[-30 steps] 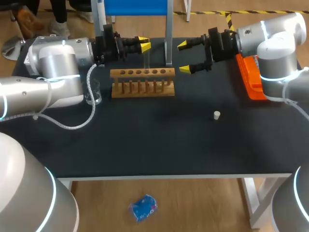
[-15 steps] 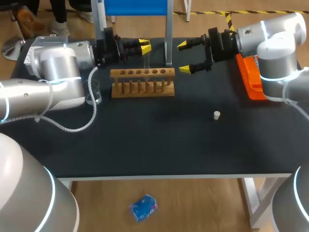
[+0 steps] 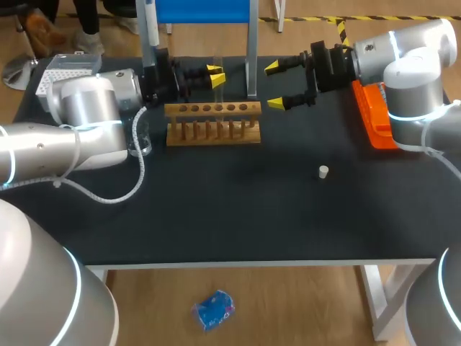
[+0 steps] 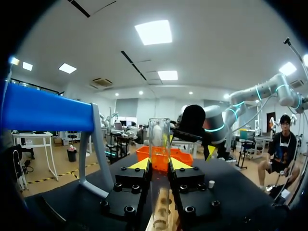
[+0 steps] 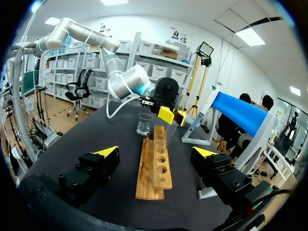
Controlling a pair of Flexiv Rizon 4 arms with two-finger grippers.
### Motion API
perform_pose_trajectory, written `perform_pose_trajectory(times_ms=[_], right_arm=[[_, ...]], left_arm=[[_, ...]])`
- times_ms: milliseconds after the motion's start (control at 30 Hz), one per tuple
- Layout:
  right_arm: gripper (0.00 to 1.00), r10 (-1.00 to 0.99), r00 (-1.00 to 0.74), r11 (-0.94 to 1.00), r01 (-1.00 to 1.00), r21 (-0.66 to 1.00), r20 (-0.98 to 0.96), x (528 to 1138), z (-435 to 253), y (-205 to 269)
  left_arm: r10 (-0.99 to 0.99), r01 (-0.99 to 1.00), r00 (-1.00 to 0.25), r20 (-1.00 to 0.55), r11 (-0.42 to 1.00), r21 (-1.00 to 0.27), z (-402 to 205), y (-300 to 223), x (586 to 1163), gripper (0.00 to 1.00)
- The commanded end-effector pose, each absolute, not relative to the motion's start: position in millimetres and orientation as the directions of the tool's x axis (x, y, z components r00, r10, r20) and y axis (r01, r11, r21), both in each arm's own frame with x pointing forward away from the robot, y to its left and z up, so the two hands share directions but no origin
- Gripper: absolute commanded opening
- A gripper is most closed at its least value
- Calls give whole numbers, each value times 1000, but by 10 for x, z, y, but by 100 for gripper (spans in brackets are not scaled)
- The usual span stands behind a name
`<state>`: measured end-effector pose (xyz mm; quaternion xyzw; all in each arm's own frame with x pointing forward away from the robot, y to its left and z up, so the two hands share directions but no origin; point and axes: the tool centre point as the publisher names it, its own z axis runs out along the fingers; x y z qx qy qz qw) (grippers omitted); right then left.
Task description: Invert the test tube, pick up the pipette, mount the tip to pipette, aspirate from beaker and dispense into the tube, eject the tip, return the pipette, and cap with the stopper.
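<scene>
My left gripper [image 4: 160,164] is clamped on the tube [image 4: 159,137]. The tube stands upright between the yellow tips, rounded end down and open mouth up, just above the rack [image 3: 212,122]. My right gripper [image 3: 276,86] is spread wide and holds nothing. It faces the left one, and from its wrist view the rack runs straight ahead between its fingers, with the beaker [image 5: 144,124] past the rack's far end. The stopper [image 3: 323,171] lies on the table [image 3: 238,216], well apart from both grippers and nearer the right one.
</scene>
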<state>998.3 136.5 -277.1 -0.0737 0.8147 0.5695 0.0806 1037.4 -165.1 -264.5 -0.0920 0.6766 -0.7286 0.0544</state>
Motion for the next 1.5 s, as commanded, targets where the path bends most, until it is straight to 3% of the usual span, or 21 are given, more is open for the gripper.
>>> perform_pose_trajectory(times_ms=[33,1500], right_arm=[[100,-29,-976,341,-212,916,-216,9982,-2771,1362],[100,-29,-976,341,-212,916,-216,9982,-2771,1362]], left_arm=[[-207,-44,-977,61,-84,-995,-2686,-1643,10356,0],[-217,-54,-974,60,-35,-998,-2889,-1569,10325,0]])
